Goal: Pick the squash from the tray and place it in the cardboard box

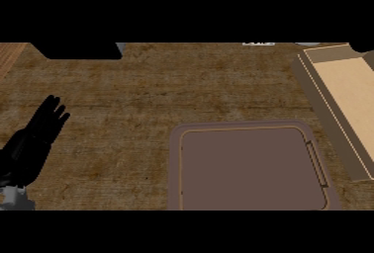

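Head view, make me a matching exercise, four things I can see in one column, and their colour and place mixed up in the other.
Column one:
1. tray
2. cardboard box
3. left robot hand
4. counter

Column two:
a. tan, along the right edge
b. black, at the left edge, fingers straight
c. dull purplish brown, lower middle
d. streaked wood brown, under everything else

Pairs: 1-c, 2-a, 3-b, 4-d
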